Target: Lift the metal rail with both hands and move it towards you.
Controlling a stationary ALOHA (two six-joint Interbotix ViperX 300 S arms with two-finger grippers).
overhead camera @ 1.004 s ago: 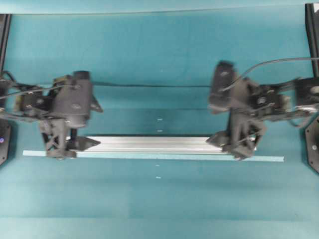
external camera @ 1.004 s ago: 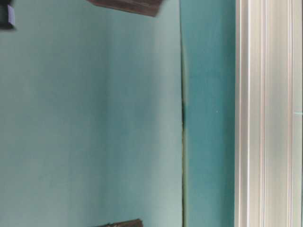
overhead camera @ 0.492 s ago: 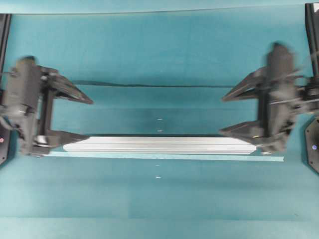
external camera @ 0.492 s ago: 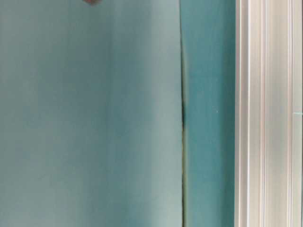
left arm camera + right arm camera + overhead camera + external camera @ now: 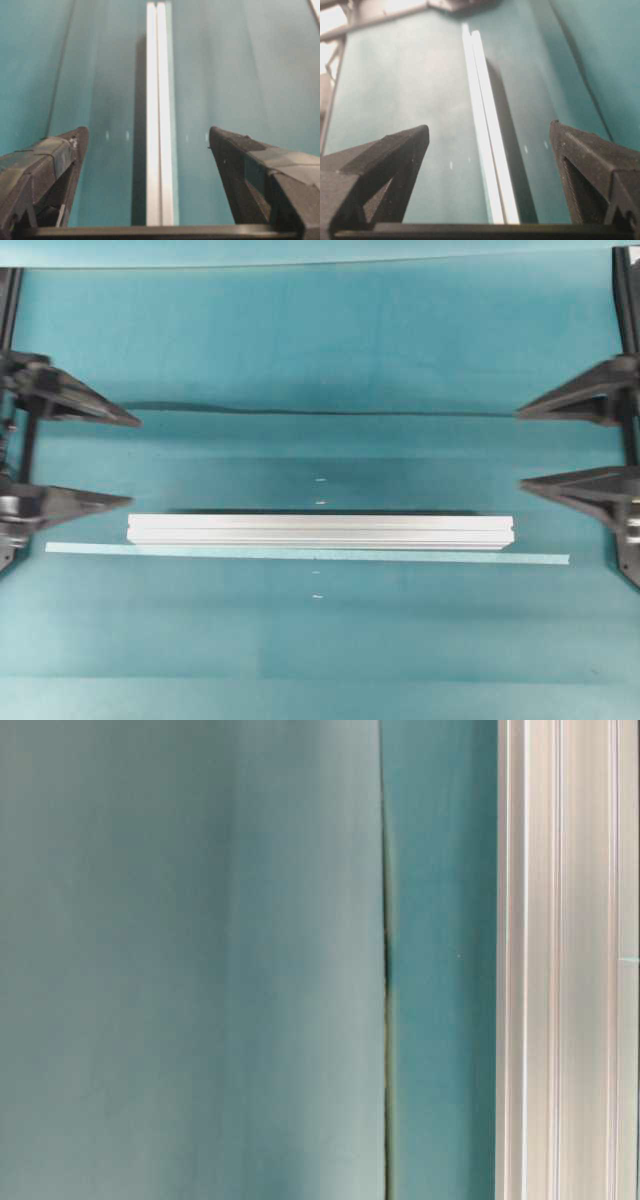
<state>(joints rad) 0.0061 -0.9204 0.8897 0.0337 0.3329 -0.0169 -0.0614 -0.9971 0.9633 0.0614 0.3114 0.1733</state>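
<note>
— What has changed for us since a second ago?

— Back then both grippers were down over the ends of the metal rail (image 5: 320,531). Now we have them drawn back to the sides of the overhead view: the left gripper (image 5: 128,462) sits at the left edge, the right gripper (image 5: 522,449) at the right edge, each clear of the rail and touching nothing. The rail itself lies in the same spot as before.

— And how do the jaws stand?

— Spread wide on both, with nothing between them. In each wrist view we see the two black fingers far apart and the rail running away from us down the middle of the gap.

— What else is around it?

— A thin pale tape strip (image 5: 307,554) lies on the teal tabletop (image 5: 320,650) just on the near side of the rail, parallel to it and longer at both ends. A dark seam (image 5: 320,412) crosses the tabletop on the far side, well apart from the rail. A few tiny white marks (image 5: 320,480) sit near the middle. Nothing lies between either gripper and the rail's ends.

— Which way does the rail point?

— It lies flat, its long axis running left to right across the overhead view, one end toward each gripper. In the table-level view we see only its grooved side filling the right edge.
</note>
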